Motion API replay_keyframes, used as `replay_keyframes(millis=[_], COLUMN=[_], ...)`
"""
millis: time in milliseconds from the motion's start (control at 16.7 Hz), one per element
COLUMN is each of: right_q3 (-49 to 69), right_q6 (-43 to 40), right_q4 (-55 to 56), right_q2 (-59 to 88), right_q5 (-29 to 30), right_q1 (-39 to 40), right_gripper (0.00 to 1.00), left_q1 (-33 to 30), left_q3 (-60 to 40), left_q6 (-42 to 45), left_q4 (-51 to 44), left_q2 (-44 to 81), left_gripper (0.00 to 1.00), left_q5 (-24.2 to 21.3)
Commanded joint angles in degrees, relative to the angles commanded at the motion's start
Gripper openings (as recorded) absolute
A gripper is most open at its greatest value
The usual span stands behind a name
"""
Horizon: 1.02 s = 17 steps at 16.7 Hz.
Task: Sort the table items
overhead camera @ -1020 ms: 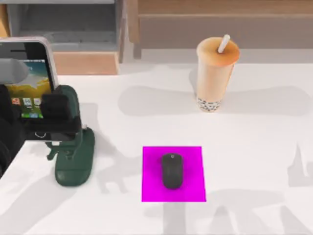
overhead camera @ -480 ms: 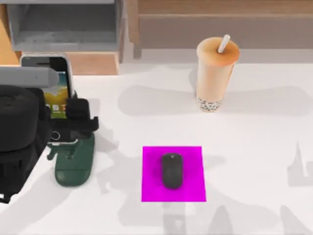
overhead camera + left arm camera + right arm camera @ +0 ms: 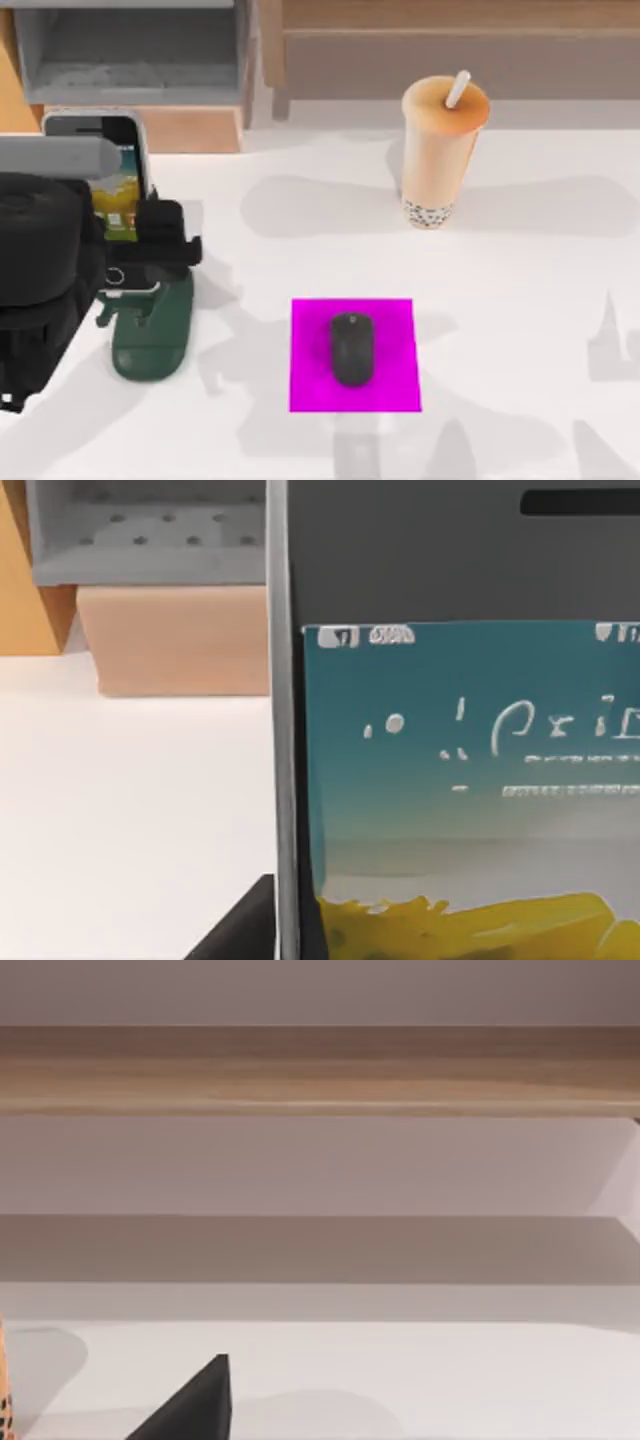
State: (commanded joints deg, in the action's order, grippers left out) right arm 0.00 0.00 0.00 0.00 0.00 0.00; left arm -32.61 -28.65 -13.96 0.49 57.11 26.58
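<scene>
**Phone gripped above the green stand, at the table's left**

My left gripper (image 3: 125,245) is clamped on the smartphone (image 3: 118,190), its fingers pressing the phone's lower part from either side; the dark finger (image 3: 162,228) on the right edge shows plainly from above. The phone stands upright between my jaws, screen facing the camera, its silver edge and colourful icons rising beyond my fingers. In the left wrist view the smartphone's edge (image 3: 283,730) and teal-and-yellow screen sit right against the camera.

Just below my jaws is the dark green phone stand (image 3: 150,335), its base on the white table (image 3: 520,300). I cannot tell whether the phone's bottom touches the stand's cradle.

Well to the right of my left jaws, the black computer mouse (image 3: 351,347) lies on a magenta mat (image 3: 310,380). Farther right and toward the back stands the peach bubble-tea cup (image 3: 440,155), upright, white straw (image 3: 458,88) poking out.

My right gripper's finger (image 3: 190,1405) shows as a dark tip over the table; I cannot tell how those jaws stand.
</scene>
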Motion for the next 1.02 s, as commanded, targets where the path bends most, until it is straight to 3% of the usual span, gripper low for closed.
replay_keyframes(millis=[600, 1020], right_q3=[0.00, 0.00], right_q6=[0.00, 0.00], right_q4=[0.00, 0.00], right_q2=[0.00, 0.00], right_q5=[0.00, 0.00], right_q1=[0.00, 0.00], right_gripper=[1.00, 1.00], left_q1=[0.00, 0.00], left_q3=[0.00, 0.00], left_q6=[0.00, 0.00], left_q4=[0.00, 0.00], left_q2=[0.00, 0.00], left_gripper=[0.98, 1.00], left_q5=[0.00, 0.00])
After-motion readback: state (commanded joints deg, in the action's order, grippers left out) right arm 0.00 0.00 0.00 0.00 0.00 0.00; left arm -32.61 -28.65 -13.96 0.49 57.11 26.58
